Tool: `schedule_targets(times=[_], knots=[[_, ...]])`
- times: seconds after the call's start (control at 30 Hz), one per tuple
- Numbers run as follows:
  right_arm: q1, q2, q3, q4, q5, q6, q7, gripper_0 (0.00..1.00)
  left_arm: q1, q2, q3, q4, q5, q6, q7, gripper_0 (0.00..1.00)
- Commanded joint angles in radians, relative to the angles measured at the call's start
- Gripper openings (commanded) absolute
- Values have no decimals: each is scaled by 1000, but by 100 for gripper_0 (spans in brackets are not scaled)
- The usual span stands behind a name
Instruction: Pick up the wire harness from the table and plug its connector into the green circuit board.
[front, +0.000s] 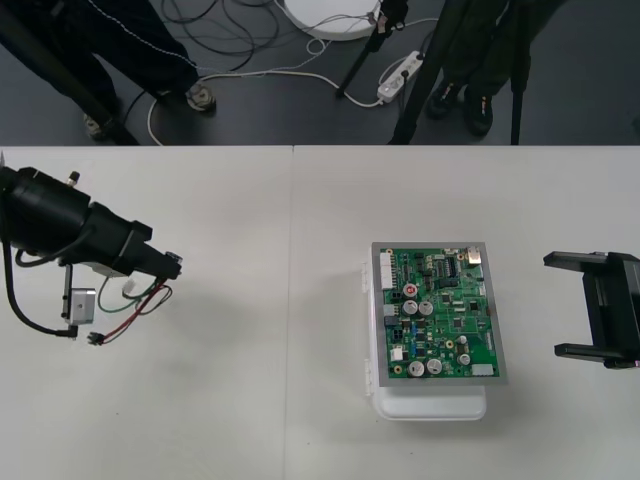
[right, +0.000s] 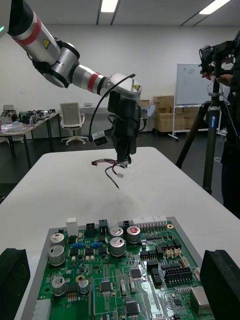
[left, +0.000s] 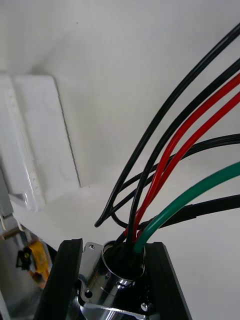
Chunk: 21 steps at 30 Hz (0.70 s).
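Your wire harness (front: 140, 303) is off the table, hanging from the left gripper (front: 170, 263) over the table's left side, well apart from the board. The left jaws are closed on the round metal socket (left: 121, 265), which sits between the black fingers (left: 64, 270). That leaves the red, black and green wires (left: 175, 150) fanning out free and the small black plug (front: 97, 340) dangling at the loose end. This grip looks suited to carrying rather than inserting, so you will likely need the plug end under control before it can go in.

The green circuit board (front: 438, 312) sits on its white base (front: 430, 405), right of the middle of the table (front: 260, 420), and the harness is not yet plugged into it. Your right gripper (front: 553, 305) waits just right of the board with its jaws wide open and facing it, probably placed to take the plug end.
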Motion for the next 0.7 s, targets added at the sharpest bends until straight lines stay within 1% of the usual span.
schedule_targets(times=[0.03, 0.27, 0.4, 0.53, 0.7], knots=[[8, -18, -32, -20, -5, -13, 33, 100, 132, 19, 181, -76, -43, -108, 235, 0], [8, -18, -34, -21, -5, -13, 57, 100, 310, -58, 483, -174, -176, -205, 435, 0], [8, -19, -34, -23, -4, -13, 74, 100, 404, -110, 615, -242, -227, -225, 556, 0], [8, -18, -34, -24, 1, -13, 88, 100, 473, -162, 712, -301, -271, -235, 665, 0], [8, -19, -34, -24, 8, -13, 108, 100, 530, -246, 813, -361, -340, -257, 792, 0]])
